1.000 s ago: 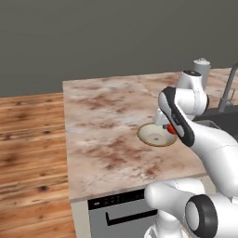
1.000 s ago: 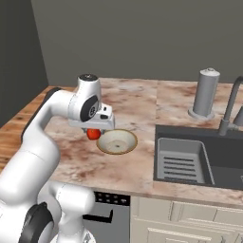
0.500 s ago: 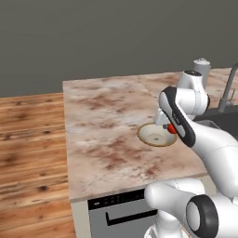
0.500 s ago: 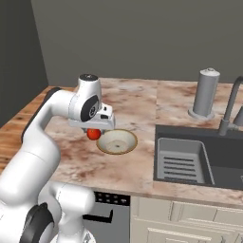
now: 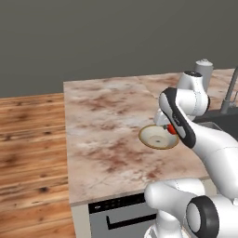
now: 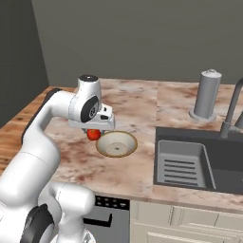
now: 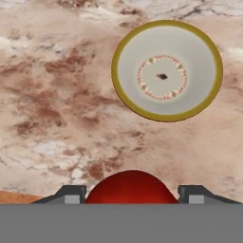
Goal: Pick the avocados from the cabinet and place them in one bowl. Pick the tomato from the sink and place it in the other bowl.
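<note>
My gripper [image 6: 93, 133] is shut on the small red tomato [image 6: 94, 135] and holds it a little above the marbled counter. The tomato hangs just left of the cream bowl with the tan rim [image 6: 102, 147], not over it. In the hand view the tomato [image 7: 130, 187] sits between the two dark fingertips [image 7: 71, 193], and the empty bowl [image 7: 201, 71] lies ahead, up and to the right. From the left base view the tomato [image 5: 171, 129] peeks out behind the forearm at the bowl's [image 5: 148, 138] right edge.
The dark sink [image 6: 223, 163] with its ribbed rack [image 6: 182, 163] and curved faucet [image 6: 232, 109] lies right of the bowl. A grey canister [image 6: 207, 95] stands behind the sink. Bare marbled counter [image 5: 107, 121] stretches left to the wood floor [image 5: 28, 139].
</note>
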You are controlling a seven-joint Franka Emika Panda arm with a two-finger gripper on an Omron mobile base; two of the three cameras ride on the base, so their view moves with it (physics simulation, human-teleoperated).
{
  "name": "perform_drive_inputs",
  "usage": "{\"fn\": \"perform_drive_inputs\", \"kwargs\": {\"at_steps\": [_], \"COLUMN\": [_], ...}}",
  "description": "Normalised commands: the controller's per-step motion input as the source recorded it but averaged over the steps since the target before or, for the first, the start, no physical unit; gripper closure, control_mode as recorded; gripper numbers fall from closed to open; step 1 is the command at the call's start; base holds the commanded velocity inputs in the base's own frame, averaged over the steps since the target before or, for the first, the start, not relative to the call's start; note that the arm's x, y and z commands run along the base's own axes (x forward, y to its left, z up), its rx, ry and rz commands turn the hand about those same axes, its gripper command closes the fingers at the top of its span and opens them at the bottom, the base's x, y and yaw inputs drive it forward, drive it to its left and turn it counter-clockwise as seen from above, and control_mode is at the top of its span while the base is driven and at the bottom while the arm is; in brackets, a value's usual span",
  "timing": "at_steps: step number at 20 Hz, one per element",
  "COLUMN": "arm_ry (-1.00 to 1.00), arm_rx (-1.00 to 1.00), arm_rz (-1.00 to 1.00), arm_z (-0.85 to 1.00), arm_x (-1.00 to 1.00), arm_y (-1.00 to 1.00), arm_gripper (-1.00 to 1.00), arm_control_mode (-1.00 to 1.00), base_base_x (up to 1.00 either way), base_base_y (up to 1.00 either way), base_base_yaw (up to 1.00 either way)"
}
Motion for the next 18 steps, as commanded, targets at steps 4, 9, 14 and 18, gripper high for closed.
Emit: {"fn": "perform_drive_inputs", "kwargs": {"at_steps": [4, 9, 14, 18], "arm_ry": [0.0, 0.0, 0.0, 0.0], "arm_rx": [0.0, 0.0, 0.0, 0.0], "arm_rz": [0.0, 0.0, 0.0, 0.0], "arm_z": [0.0, 0.0, 0.0, 0.0], "arm_x": [0.0, 0.0, 0.0, 0.0], "arm_y": [0.0, 0.0, 0.0, 0.0], "arm_gripper": [1.0, 1.0, 1.0, 1.0], "arm_control_mode": [1.0, 1.0, 1.0, 1.0], "base_base_x": [0.24, 0.19, 0.03, 0.0], "base_base_y": [0.0, 0.0, 0.0, 0.0], "base_base_yaw": [0.0, 0.0, 0.0, 0.0]}}
